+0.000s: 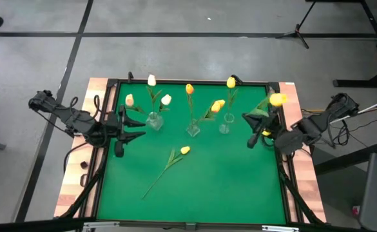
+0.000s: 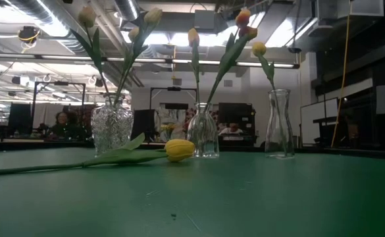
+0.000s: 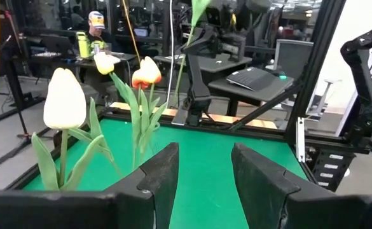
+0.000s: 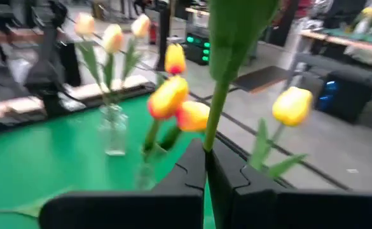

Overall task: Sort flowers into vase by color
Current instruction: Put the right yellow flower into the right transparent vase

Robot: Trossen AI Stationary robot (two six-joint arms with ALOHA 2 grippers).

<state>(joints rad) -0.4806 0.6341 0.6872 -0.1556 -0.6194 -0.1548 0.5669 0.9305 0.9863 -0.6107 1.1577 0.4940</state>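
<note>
Green-topped desk (image 1: 207, 187) holds three clear glass vases (image 1: 193, 129) of tulips. Right fingers (image 4: 206, 166) clamp a yellow tulip's green stem (image 4: 219, 108) beside them; left fingers (image 3: 201, 172) gape apart; one yellow tulip (image 1: 184, 150) lies nearby.

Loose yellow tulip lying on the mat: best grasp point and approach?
Grip the loose tulip mid-stem, just below the bud, coming straight down with fingers across the stem. It lies flat and diagonal on the green mat, bud toward the vases, leaves low, with open space around it.
</note>
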